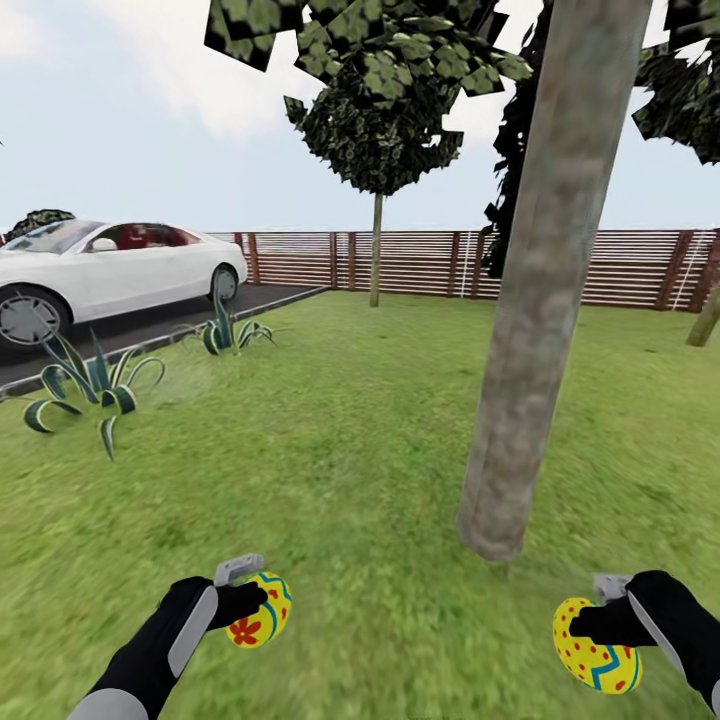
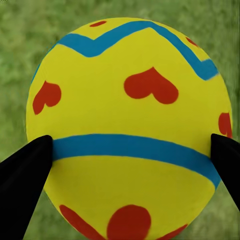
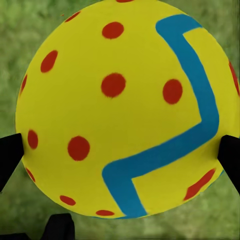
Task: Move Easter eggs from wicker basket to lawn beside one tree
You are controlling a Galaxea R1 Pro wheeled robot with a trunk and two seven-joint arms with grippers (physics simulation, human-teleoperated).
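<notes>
I hold an Easter egg in each hand above the lawn [image 1: 340, 480]. My left gripper [image 1: 255, 605] is shut on a yellow egg [image 1: 262, 612] with red flowers and blue bands; up close the egg [image 2: 127, 130] sits between black fingers [image 2: 22, 175]. My right gripper [image 1: 595, 625] is shut on a yellow egg [image 1: 592, 648] with red dots and a blue zigzag; the wrist view shows this egg [image 3: 122, 107] over grass. The tree [image 1: 540, 300], a thick grey-brown trunk, rises just ahead, to the right of centre. The wicker basket is out of view.
A white car [image 1: 100, 270] stands on a dark driveway at the left. Spiky agave plants [image 1: 85, 385] edge the grass there. A brown slat fence [image 1: 560, 265] closes the far side, with a thinner tree [image 1: 376, 200] before it.
</notes>
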